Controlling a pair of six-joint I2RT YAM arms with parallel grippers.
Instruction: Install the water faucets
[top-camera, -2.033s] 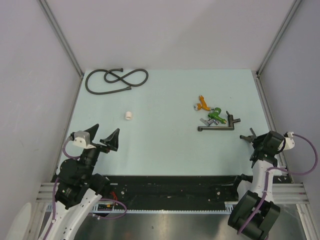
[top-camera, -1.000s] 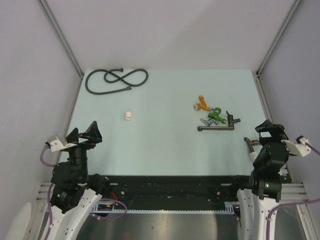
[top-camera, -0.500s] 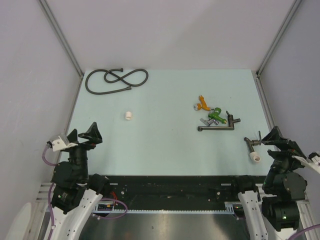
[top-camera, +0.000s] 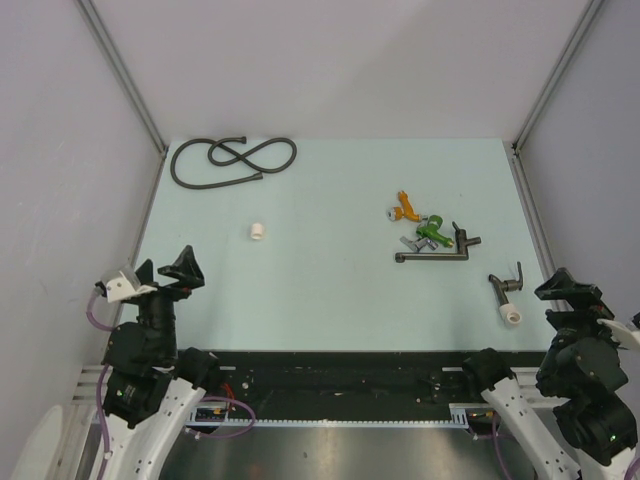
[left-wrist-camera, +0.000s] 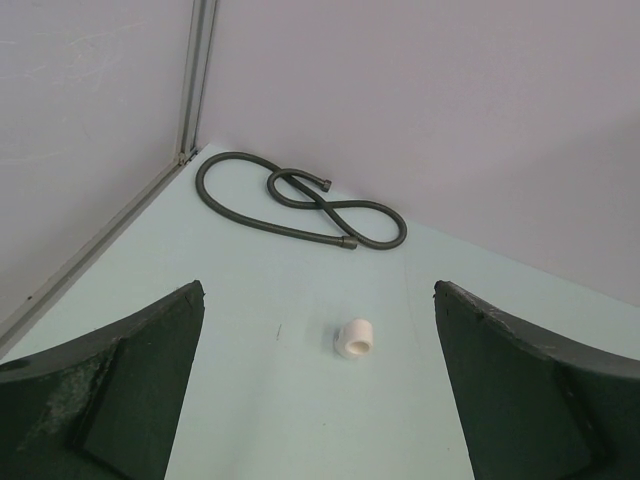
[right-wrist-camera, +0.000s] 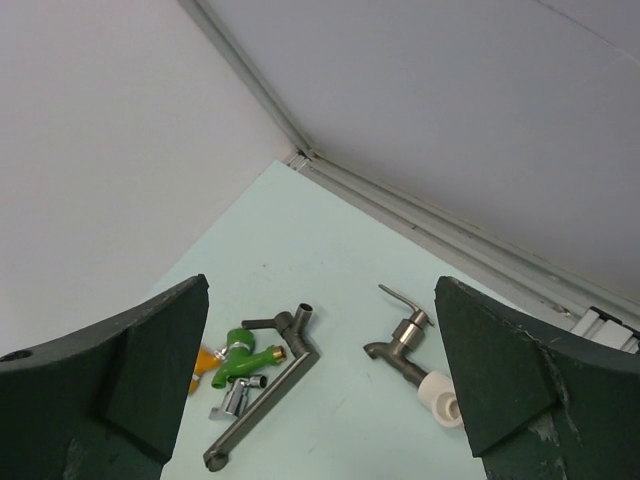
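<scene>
Two water faucets lie on the pale green table at the right. The short one (top-camera: 505, 288) (right-wrist-camera: 400, 345) has a white fitting (top-camera: 512, 316) (right-wrist-camera: 445, 398) on its end. The long-piped one (top-camera: 435, 254) (right-wrist-camera: 270, 385) lies to its left. My right gripper (top-camera: 572, 293) (right-wrist-camera: 320, 282) stands open, drawn back to the near right edge, apart from both faucets and holding nothing. My left gripper (top-camera: 165, 270) (left-wrist-camera: 318, 290) is open and empty at the near left, facing a loose white fitting (top-camera: 258, 231) (left-wrist-camera: 355, 338).
A coiled dark hose (top-camera: 232, 160) (left-wrist-camera: 300, 200) lies at the back left corner. A green valve (top-camera: 432, 230) (right-wrist-camera: 238, 362), an orange one (top-camera: 405, 210) and a small chrome part (top-camera: 412, 243) sit beside the long faucet. Grey walls with metal rails close in three sides.
My right arm has drawn back toward the near right edge, uncovering the short faucet and its white fitting. The left arm swung left early on, then held still.
</scene>
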